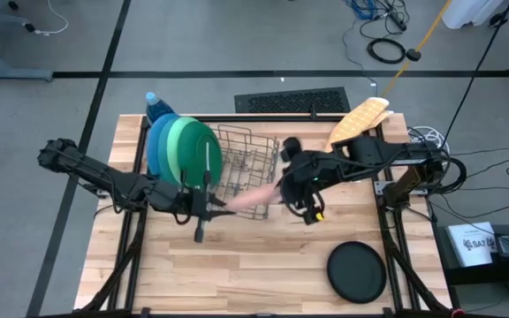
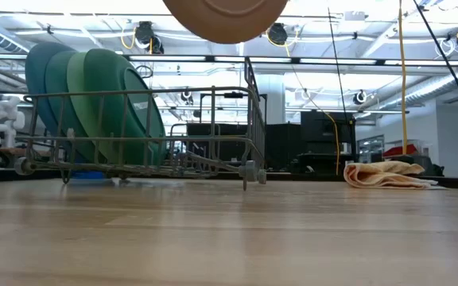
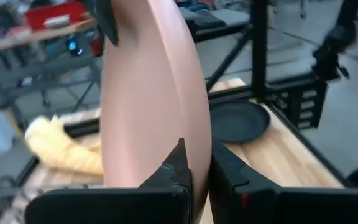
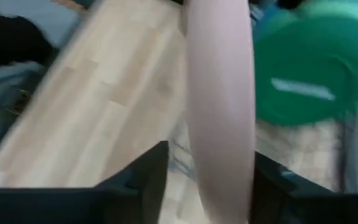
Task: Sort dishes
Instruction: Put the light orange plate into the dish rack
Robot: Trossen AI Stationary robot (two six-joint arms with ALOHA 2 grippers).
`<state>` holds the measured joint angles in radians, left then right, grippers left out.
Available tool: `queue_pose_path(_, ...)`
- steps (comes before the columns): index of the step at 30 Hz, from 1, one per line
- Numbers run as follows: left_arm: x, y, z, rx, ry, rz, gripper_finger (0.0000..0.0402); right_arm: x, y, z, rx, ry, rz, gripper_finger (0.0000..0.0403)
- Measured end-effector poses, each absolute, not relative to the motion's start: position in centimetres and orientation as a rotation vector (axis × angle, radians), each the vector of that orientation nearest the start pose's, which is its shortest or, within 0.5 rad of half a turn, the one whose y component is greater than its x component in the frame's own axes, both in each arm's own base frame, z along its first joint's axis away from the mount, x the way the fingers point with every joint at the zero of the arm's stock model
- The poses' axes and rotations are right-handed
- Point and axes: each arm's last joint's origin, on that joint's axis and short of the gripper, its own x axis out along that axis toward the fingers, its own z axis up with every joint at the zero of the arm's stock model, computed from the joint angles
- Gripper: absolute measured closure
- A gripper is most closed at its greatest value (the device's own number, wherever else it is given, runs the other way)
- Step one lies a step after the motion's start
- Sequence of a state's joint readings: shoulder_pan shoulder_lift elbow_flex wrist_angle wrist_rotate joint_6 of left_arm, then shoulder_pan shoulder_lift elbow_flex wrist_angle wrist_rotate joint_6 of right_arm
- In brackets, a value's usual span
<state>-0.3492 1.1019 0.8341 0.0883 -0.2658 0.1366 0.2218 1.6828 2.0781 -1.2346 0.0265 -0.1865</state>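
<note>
The pink plate (image 1: 253, 198) is being handed over above the table's middle: clenched by the left claw (image 3: 194, 180), released by the right claw (image 4: 207, 180) (rack slotting should be edge-first).

Pink plate (image 1: 256, 196), black plate (image 1: 357, 271), blue plate (image 2: 36, 63), teal plate (image 2: 58, 79), green plate (image 1: 193, 150), yellow cloth (image 1: 358, 121), pale wood table (image 1: 237, 265)

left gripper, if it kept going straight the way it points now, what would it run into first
The left gripper is shut on the pink plate's rim and points toward the right gripper, open around the opposite edge. It would likely meet that gripper first, though depth is unclear.
</note>
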Motion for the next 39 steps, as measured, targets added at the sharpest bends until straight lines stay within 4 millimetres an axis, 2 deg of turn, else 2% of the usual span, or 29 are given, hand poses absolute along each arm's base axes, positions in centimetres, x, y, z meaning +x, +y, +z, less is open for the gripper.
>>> queue_pose_path(3, 22.9, -7.4, 31.8, 0.068, 0.171, -0.055, 0.0384, 29.3, 6.3, 44.8, -0.271, 0.872, 0.161, 0.0208)
queue_pose_path(6, 21.9, -6.2, 32.3, -0.06, 0.163, 0.129, 0.0393, 27.3, 6.3, 45.6, -0.241, 0.897, 0.182, 0.0188)
queue_pose_path(10, 19.9, -5.5, 32.3, -0.158, 0.217, 0.233, 0.0393, 25.5, 6.2, 46.4, -0.236, 0.884, 0.133, 0.0184)
queue_pose_path(13, 19.4, -4.6, 32.6, -0.267, 0.185, 0.313, 0.0393, 24.6, 6.4, 47.1, -0.258, 0.844, 0.102, 0.0189)
queue_pose_path(17, 19.9, -3.7, 32.5, -0.393, 0.175, 0.322, 0.0393, 24.7, 6.8, 47.4, -0.278, 0.801, 0.112, 0.0192)
queue_pose_path(23, 22.3, -2.3, 30.4, -0.54, 0.236, 0.429, 0.0393, 25.2, 7.7, 47.6, -0.308, 0.74, 0.145, 0.0192)
queue_pose_path(32, 25.3, -1.3, 26.8, -0.534, 0.357, 0.561, 0.0393, 24.9, 9.2, 47.6, -0.281, 0.728, 0.178, 0.0193)
queue_pose_path(39, 25.7, -1.0, 26.3, -0.516, 0.351, 0.626, 0.0393, 24.4, 10.6, 47.6, -0.292, 0.714, 0.176, 0.0193)
